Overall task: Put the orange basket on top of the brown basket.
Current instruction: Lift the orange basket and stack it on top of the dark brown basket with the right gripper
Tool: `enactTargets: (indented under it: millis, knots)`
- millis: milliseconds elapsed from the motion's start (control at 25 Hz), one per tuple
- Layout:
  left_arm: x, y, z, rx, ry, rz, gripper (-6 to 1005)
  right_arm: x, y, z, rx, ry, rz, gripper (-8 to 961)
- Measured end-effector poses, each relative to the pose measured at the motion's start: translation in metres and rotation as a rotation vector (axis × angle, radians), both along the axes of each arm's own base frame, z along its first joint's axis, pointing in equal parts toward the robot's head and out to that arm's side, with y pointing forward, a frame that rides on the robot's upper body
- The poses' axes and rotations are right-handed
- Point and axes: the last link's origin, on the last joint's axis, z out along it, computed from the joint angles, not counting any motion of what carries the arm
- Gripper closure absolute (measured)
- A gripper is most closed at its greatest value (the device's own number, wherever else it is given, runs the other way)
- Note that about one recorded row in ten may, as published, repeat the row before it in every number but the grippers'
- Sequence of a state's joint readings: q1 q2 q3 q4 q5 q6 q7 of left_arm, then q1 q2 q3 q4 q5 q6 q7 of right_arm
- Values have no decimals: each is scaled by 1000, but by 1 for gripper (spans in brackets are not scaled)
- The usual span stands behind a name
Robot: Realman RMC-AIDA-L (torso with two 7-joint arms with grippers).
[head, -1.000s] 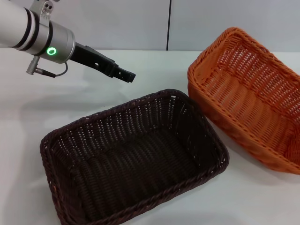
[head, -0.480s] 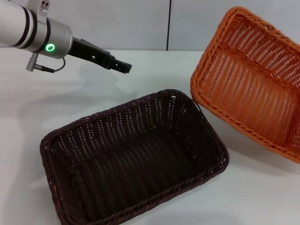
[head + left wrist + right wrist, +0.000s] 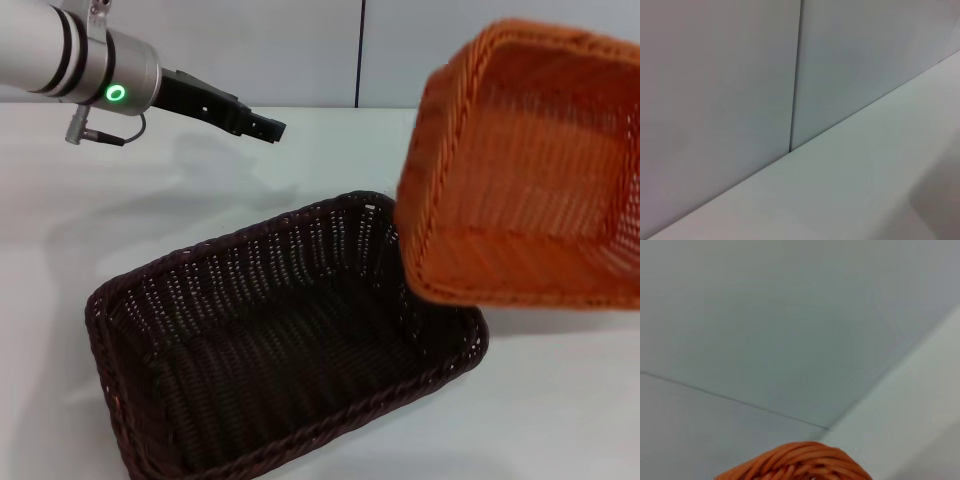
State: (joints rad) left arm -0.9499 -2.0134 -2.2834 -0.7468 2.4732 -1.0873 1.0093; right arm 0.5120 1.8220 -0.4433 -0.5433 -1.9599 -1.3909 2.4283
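- The brown basket [image 3: 285, 345] sits open-side up on the white counter [image 3: 120, 225], and we use it as our landmark.
- The orange basket [image 3: 525, 170] hangs in the air above the brown basket's far right corner, tipped steeply so its opening faces us; its lower edge overlaps that corner in the head view.
- Our right gripper is out of sight. The right wrist view shows only a strip of orange braided rim [image 3: 800, 462], so we judge that it carries the basket with its jaws closed on the rim.
- Our left gripper [image 3: 262, 128] hovers idle beyond the brown basket's far left side; we cannot tell how its jaws stand.
- Risks: lowered this tilted, the orange basket could catch the brown rim and shove or tip it, or wedge crooked; a grip on one rim could slip.
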Motion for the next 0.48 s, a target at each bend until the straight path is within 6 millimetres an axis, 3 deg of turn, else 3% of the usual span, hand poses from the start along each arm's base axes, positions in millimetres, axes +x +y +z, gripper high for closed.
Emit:
enactTargets:
  millis: [320, 440, 480]
  knots:
    - [0, 0, -3, -1, -3, 0, 139, -32, 13, -8, 21, 76, 117, 768]
    - [-1, 0, -2, 8, -9, 3, 139, -49, 17, -19, -6, 100, 178, 760]
    - [0, 1, -1, 19, -16, 2, 139, -65, 20, -31, -36, 122, 234, 757]
